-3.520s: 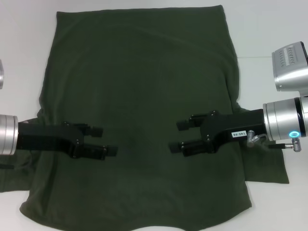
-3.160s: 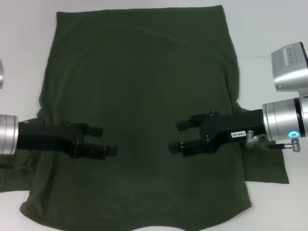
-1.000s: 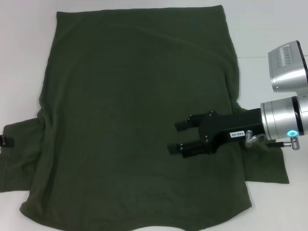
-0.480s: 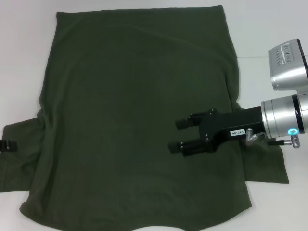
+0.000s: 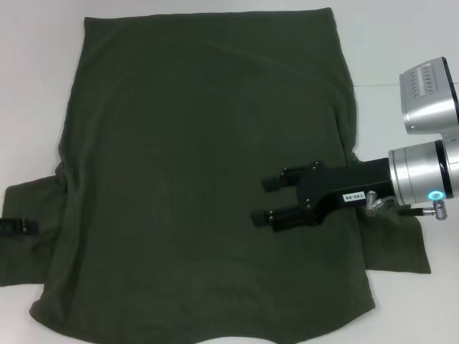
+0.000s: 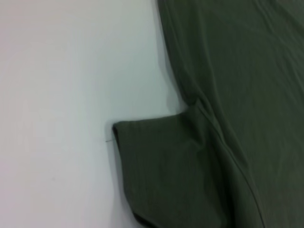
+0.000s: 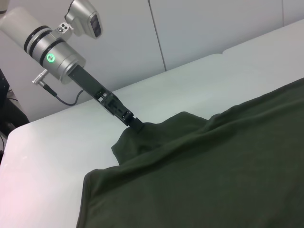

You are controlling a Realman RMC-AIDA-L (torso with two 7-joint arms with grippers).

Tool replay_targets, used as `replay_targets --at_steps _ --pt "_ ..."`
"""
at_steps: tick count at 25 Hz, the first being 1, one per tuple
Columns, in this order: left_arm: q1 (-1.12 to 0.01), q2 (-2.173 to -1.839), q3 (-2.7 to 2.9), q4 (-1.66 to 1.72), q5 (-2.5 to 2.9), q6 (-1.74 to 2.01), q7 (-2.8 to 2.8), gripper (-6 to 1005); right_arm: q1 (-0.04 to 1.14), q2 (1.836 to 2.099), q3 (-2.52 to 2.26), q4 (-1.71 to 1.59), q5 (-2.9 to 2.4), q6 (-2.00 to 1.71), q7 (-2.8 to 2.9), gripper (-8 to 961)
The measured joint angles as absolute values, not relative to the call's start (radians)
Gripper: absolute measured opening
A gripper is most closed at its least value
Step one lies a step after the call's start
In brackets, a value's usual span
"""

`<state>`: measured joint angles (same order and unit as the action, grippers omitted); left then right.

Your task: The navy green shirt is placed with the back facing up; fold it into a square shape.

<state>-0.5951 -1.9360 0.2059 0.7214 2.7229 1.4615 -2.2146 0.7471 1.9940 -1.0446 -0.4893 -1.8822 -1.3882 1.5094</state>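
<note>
Since the navy green shirt (image 5: 208,172) lies spread flat over nearly the whole head view, back up, with its hem toward the top of the frame and a sleeve poking out at each lower side, no fold shows in it yet. It rests on a white table (image 5: 29,86) whose bare surface shows along the upper left and right edges.

Soft, matte and light, the cloth will likely drape and sag rather than hold a line, so it is probably best pinched at an edge or corner: a sleeve tip, or the side seam just above it. A pinch in the middle of the panel would only bunch it.

At centre right of the head view, the right gripper (image 5: 267,201) hangs over the shirt's body, its two fingers parted with nothing between them.

Only a sliver of the left gripper (image 5: 14,226) shows, at the lower left edge of the head view, on the left sleeve (image 6: 161,166). From the right wrist view its tip sits at that sleeve's edge, where the cloth rises slightly, but I cannot tell whether it has a grip.

No container is anywhere in view.
</note>
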Motion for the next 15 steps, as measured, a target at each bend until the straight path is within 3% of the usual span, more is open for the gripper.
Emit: replay_targets --at_steps 15 --pt "-0.604 -1.937 0.237 0.71 2.723 1.46 -2.225 911 0.751 1.994 -1.045 -0.489 -1.893 -1.38 1.516 830"
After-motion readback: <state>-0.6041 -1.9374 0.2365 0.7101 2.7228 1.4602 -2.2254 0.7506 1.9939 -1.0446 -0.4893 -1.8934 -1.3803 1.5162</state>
